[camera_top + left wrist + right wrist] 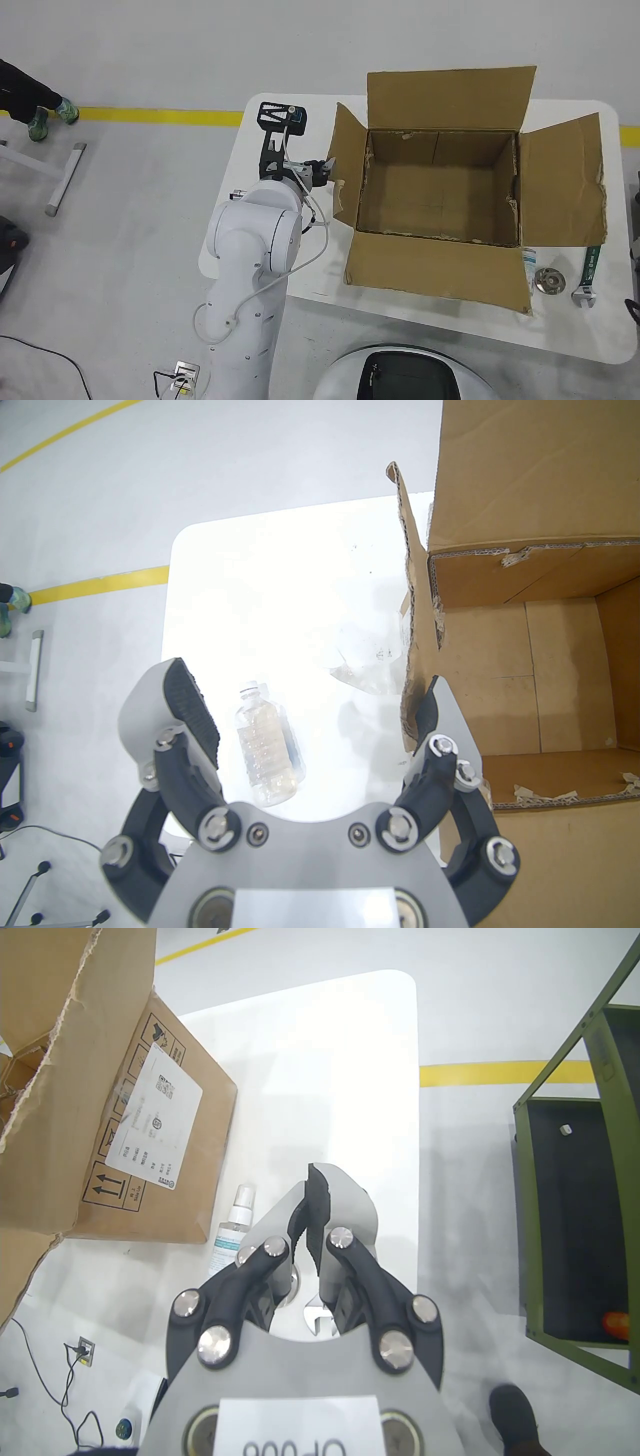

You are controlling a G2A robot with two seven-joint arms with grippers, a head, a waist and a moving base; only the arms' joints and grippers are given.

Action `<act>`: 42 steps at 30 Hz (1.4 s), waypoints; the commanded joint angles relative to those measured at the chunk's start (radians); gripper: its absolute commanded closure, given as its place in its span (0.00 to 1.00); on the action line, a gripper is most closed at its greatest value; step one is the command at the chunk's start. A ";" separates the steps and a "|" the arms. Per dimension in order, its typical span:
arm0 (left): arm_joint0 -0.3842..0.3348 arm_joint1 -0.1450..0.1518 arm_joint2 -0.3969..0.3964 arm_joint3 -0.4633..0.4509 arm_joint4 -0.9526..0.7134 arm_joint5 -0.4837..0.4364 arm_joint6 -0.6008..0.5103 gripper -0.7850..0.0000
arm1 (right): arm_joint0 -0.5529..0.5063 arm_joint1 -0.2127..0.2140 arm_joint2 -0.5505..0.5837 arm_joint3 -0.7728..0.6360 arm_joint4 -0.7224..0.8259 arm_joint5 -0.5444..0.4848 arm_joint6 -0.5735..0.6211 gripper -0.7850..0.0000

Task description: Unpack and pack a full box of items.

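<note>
From the top we count one cardboard box (440, 190), its four flaps folded outward, in the middle of one white table (590, 335). At the box's 10 o'clock the left gripper (283, 112) hangs over the tabletop, just beside the side flap (347, 165). At the box's 4 o'clock three small things lie in a row near the table's edge: one spray bottle (528, 262), one round metal disc (547, 281) and one wrench (588, 276) with a green handle. A strip of tabletop runs along the box at 3 o'clock.

In the left wrist view the left gripper's fingers (192, 700) are spread wide and hold nothing. One clear plastic bottle (265, 745) lies on its side on the table below the gap. One crumpled clear wrapper (370, 665) lies against the side flap. One fingertip overlaps that flap's torn edge; it may be touching, we cannot tell.

In the right wrist view the right gripper (307, 1190) hangs with its fingers pressed together, pinching nothing. Beneath it we see the wrench's open head and part of the disc. The spray bottle lies just beside them, near the box's labelled wall. White tabletop stretches ahead to a rounded corner. One green frame rack (531, 1228) stands on the floor, apart from the table.
</note>
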 commanded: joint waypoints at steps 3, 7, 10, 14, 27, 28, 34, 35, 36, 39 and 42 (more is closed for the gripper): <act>0.000 0.000 0.000 0.000 0.000 0.000 0.000 0.00 | 0.000 0.000 0.000 0.000 0.000 0.000 0.000 1.00; 0.000 0.000 0.000 0.000 0.000 0.000 0.000 0.00 | 0.000 0.000 0.000 0.000 0.000 0.000 0.000 1.00; 0.000 0.000 0.000 0.000 0.000 0.000 0.000 0.00 | 0.000 0.000 0.000 0.000 0.000 0.000 0.000 1.00; 0.000 0.000 0.000 0.000 0.000 0.000 0.000 0.00 | 0.000 0.000 0.000 0.000 0.000 0.000 0.000 1.00; 0.000 0.000 0.000 0.000 0.000 0.000 0.000 0.00 | 0.046 -0.010 -0.020 -0.021 -0.019 -0.007 -0.139 0.00; 0.000 0.000 0.000 0.000 0.000 0.000 0.000 0.00 | 0.056 -0.010 -0.023 -0.020 -0.033 -0.015 -0.162 0.00; 0.000 0.000 0.000 0.000 0.000 0.000 0.000 0.00 | 0.131 -0.013 -0.060 0.009 -0.180 0.005 -0.321 1.00; 0.000 0.000 0.000 0.000 0.000 0.000 0.000 0.00 | 0.141 -0.013 -0.064 0.013 -0.198 0.008 -0.339 1.00; 0.012 0.001 -0.003 0.000 -0.002 0.001 0.025 0.00 | 0.153 -0.014 -0.065 0.015 -0.206 0.015 -0.361 1.00; 0.034 0.005 -0.012 -0.011 -0.011 -0.035 0.060 0.00 | 0.169 -0.016 -0.064 0.019 -0.229 0.025 -0.395 1.00; 0.054 0.011 -0.033 -0.024 -0.038 -0.088 0.034 0.00 | 0.175 -0.019 -0.056 0.023 -0.232 0.033 -0.405 1.00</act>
